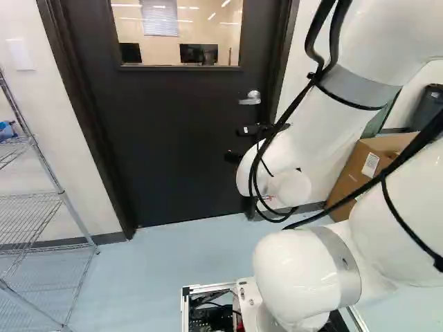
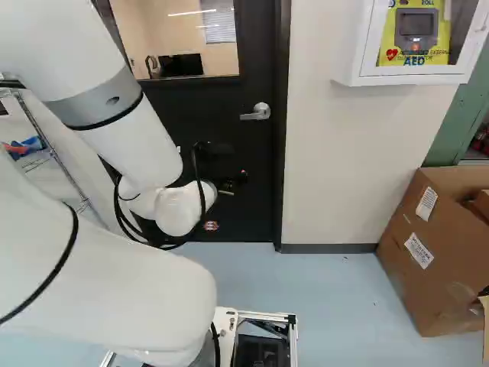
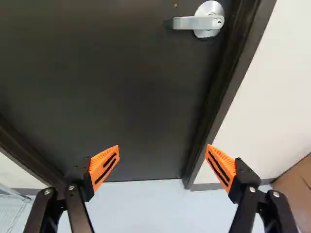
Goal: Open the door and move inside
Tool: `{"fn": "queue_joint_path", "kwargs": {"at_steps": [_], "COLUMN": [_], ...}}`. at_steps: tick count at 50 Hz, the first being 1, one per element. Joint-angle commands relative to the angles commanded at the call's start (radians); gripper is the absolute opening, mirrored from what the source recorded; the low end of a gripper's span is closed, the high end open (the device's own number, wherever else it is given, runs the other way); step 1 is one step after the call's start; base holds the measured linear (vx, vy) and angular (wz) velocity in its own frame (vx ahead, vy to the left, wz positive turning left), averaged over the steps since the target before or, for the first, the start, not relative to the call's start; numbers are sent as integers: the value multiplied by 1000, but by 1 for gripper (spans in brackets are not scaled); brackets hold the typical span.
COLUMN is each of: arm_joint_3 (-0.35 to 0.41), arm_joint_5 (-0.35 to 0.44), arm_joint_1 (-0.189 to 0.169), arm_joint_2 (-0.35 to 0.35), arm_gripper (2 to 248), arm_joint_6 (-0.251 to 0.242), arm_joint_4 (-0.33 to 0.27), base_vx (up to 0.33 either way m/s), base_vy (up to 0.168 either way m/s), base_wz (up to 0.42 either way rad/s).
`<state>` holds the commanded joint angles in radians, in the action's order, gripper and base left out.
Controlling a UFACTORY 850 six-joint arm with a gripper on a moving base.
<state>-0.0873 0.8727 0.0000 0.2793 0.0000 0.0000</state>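
Plainly, the door [image 1: 166,138] stood closed in its dark frame [image 3: 243,48], its silver handle [image 3: 197,23] mounted near the right edge, below the lower right corner of the window [image 1: 173,41], with the lever lying level. Lower than the handle and in front of the door hung the black gripper [image 1: 233,144], its two fingers spread well apart with nothing between the orange pads [image 3: 104,165]; it was clear of the handle. Beyond the fingers ran the door's bottom edge and the pale blue floor [image 2: 328,283]. The white arm [image 1: 311,131] reached forward from its base. Right of the frame came the white wall [image 2: 351,153], bearing a white cabinet [image 2: 370,79], with an open cardboard box [image 2: 412,260] on the floor farther right. Left of the door stood a wire rack [image 1: 43,169], a blue item [image 1: 7,130] on its upper shelf.
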Motion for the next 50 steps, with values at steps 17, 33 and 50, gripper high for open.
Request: {"fn": "queue_joint_path", "kwargs": {"at_steps": [17,33,50], "arm_joint_3": [0,0,-24], "arm_joint_5": [0,0,0], "arm_joint_1": [0,0,0], "arm_joint_2": [0,0,-29], "arm_gripper": [247,247,247], "arm_joint_6": [0,0,0], "arm_joint_4": [0,0,0], "base_vx": [104,21,0], "base_vy": [93,14,0], "base_wz": [-18,-1,0]}}
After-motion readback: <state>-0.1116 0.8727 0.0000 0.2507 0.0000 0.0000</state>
